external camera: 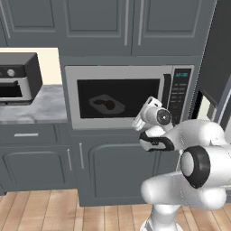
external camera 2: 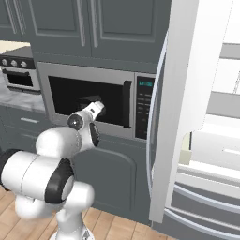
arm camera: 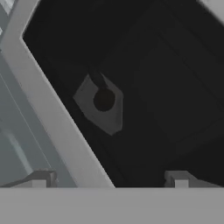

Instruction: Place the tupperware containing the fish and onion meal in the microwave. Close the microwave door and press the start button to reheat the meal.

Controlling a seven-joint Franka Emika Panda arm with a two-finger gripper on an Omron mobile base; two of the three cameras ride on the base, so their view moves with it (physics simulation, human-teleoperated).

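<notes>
The tupperware [external camera: 107, 104] sits inside the microwave [external camera: 128, 95], seen through the black window of the microwave door [external camera: 118, 97], which appears shut; in the hand view the tray lies at 10 o'clock from centre. The fish and onion meal [arm camera: 103, 99] rests in it as a dark round shape with a dark sliver beside it.

The gripper [arm camera: 109, 179] faces the door glass with its fingertips [arm camera: 41, 178] spread wide, holding nothing.

Handling judgement: the tray looks light, thin-walled and somewhat flexible, with loose contents (keep it level). The rim of a long side would be the likely hold, should it need moving.

Clearances: the door handle [external camera 2: 126, 104] runs vertically at 3 o'clock from the window, the control strip [external camera: 180, 92] just beyond it. The open refrigerator door [external camera 2: 183, 108] stands close at 3 o'clock of the strip, limiting approach room there. At 9 o'clock, the toaster oven [external camera: 17, 77] sits well apart on the counter [external camera: 43, 108].
</notes>
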